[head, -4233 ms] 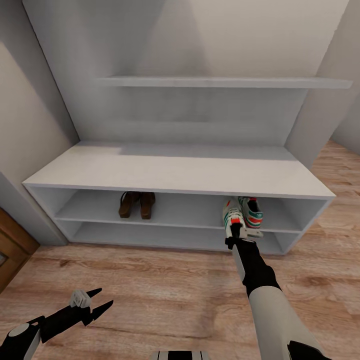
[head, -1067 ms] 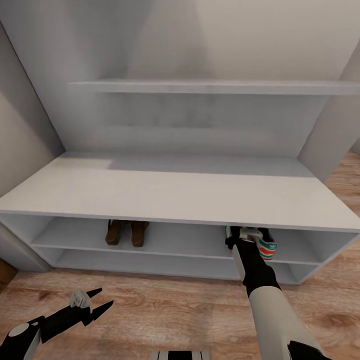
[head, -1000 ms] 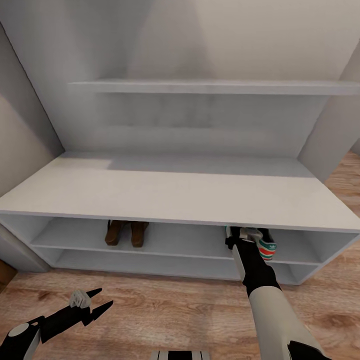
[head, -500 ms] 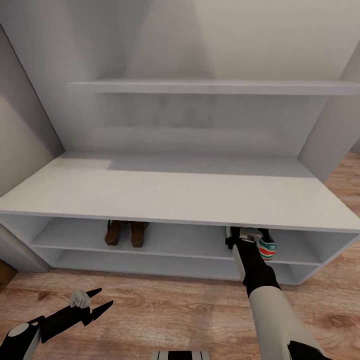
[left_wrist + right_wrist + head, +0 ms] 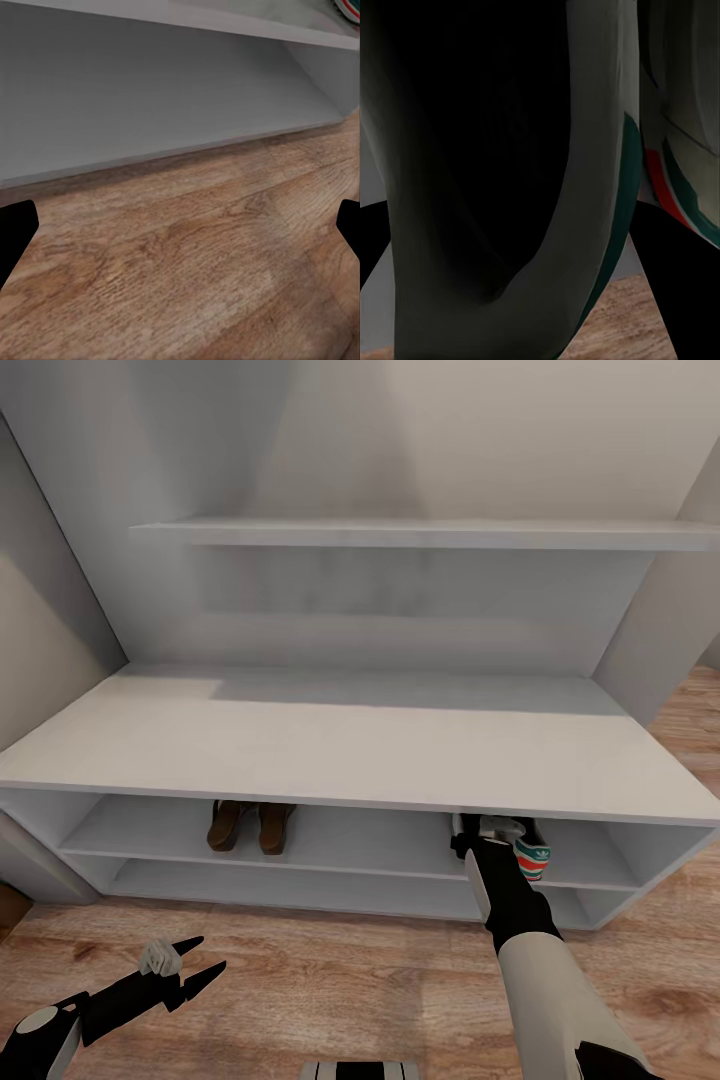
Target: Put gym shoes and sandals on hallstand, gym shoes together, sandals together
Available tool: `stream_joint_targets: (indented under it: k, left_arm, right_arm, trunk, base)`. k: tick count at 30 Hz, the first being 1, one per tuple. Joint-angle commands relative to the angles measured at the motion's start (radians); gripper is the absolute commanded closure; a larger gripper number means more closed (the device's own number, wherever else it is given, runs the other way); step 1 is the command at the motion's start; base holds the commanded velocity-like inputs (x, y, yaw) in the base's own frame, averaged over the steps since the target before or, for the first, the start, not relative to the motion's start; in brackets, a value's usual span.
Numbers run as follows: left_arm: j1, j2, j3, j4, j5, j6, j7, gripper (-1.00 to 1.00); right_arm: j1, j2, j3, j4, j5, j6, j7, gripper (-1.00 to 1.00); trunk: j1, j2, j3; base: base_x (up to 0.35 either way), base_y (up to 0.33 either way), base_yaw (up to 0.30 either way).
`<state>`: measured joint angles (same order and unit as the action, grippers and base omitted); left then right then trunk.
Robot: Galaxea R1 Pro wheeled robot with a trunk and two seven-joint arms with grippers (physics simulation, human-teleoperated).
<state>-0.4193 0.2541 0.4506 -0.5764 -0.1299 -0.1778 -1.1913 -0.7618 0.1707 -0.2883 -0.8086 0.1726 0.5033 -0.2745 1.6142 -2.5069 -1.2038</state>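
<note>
The right claw (image 5: 478,832) reaches into the upper open shelf of the hallstand (image 5: 330,745), at its right part, tucked under the front edge of the grey worktop. In the right wrist view a white gym shoe (image 5: 585,187) with a green stripe sits right between the fingers, very close, so the claw is clenched on it. Just beside it stands the second gym shoe (image 5: 533,857), its red and green heel showing; the two are side by side on that shelf.

The left claw (image 5: 190,970) hangs low over the corridor floor (image 5: 320,980), its fingers spread wide and grasping nothing. In the left wrist view the dark fingertips (image 5: 15,229) stand far apart over the wood planks, facing the bottom of the unit.

Further left on the same upper shelf, the two brown sandals (image 5: 250,825) stand close together, well apart from the gym shoes.

The lower shelf runs beneath. Above the worktop a long wall shelf (image 5: 420,532) crosses the pale grey back panel. Light walls close in on both sides, and the floor is light-brown wood grain.
</note>
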Motion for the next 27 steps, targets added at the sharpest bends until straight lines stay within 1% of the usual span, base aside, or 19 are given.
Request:
stream_joint_targets:
  k: [1,7,8,24,27]
  left_arm:
    - [-0.001,-0.001,0.007,0.000,-0.011,-0.009,-0.004,-1.00]
    - [-0.001,-0.001,0.007,0.000,-0.010,-0.009,-0.004,-1.00]
    - [-0.001,-0.001,0.007,0.000,-0.010,-0.009,-0.004,-1.00]
    - [-0.001,0.001,0.007,0.000,-0.010,-0.009,-0.005,-1.00]
    - [-0.001,0.001,0.007,0.000,-0.010,-0.009,-0.005,-1.00]
  right_arm:
    - [-0.001,0.001,-0.003,-0.001,0.010,0.007,0.003,1.00]
    - [-0.001,0.001,-0.003,-0.001,0.010,0.007,0.003,1.00]
    - [-0.001,0.001,-0.003,-0.001,0.010,0.007,0.003,-1.00]
    - [-0.001,0.001,-0.003,-0.001,0.011,0.007,0.003,-1.00]
    - [-0.001,0.001,-0.003,-0.001,0.010,0.007,0.003,-1.00]
  trunk:
    - [0.000,0.000,-0.001]
    - [0.000,0.000,-0.001]
    - [0.000,0.000,-0.001]
    - [0.000,0.000,-0.001]
    - [0.000,0.000,-0.001]
  base:
    - [0.000,-0.003,0.000]
    - [0.000,-0.001,0.000]
    - [0.000,0.000,0.000]
    - [0.000,0.000,0.000]
    - [-0.101,0.000,0.000]
